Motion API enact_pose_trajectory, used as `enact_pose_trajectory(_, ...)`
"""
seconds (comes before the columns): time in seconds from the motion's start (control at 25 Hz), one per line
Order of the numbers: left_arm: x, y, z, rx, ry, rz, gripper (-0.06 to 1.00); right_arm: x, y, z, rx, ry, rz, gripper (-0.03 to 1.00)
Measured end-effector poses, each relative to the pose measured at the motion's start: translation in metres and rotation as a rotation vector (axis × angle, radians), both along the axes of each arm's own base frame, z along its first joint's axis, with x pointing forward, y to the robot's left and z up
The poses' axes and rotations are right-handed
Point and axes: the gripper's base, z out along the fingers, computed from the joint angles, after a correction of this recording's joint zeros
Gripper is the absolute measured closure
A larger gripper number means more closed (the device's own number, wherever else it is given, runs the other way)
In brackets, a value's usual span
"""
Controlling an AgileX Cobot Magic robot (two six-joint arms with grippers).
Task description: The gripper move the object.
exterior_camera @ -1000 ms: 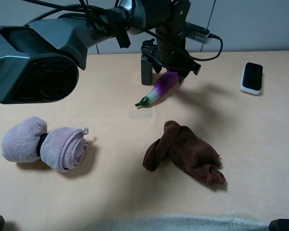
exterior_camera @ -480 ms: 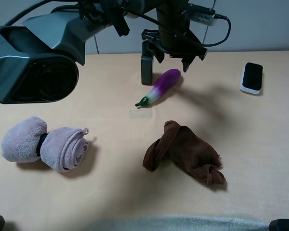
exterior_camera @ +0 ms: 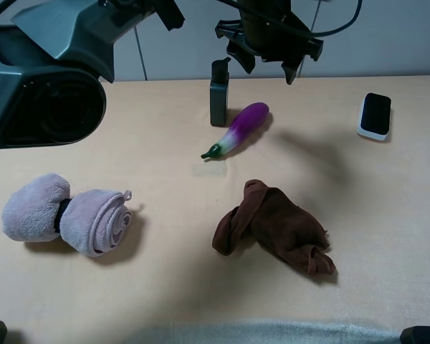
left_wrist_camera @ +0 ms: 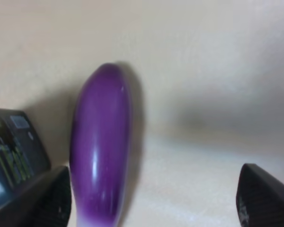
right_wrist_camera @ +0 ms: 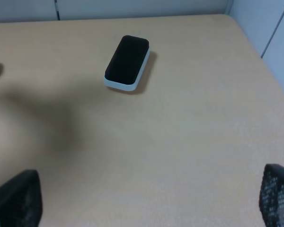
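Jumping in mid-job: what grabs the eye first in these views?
The glossy purple toy eggplant lies mid-table beside an upright dark rectangular box, with the open left gripper hanging above it. Nearer the front sit a crumpled brown cloth and a rolled pink towel; a black-and-white case sits far right.

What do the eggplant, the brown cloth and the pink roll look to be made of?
The eggplant looks like smooth glossy plastic, likely a toy: a bright highlight runs along its purple skin in the left wrist view. The brown cloth appears soft woven or knit fabric, matte and crumpled into folds. The pink roll looks like plush terry towel, fuzzy and matte, cinched by a dark band.
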Motion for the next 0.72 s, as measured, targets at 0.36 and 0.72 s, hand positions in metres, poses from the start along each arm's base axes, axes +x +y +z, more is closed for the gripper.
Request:
enact_pose_trajectory(0.36, -0.014, 0.012, 0.062, -0.073, -0.079, -0.008, 0.24, 0.0, 0.0, 0.0, 0.0, 0.0, 0.0, 0.28)
enact_pose_trajectory(0.72, -0.041, 0.042, 0.098, -0.015, -0.075, -0.025, 0.24, 0.0, 0.0, 0.0, 0.0, 0.0, 0.0, 0.28)
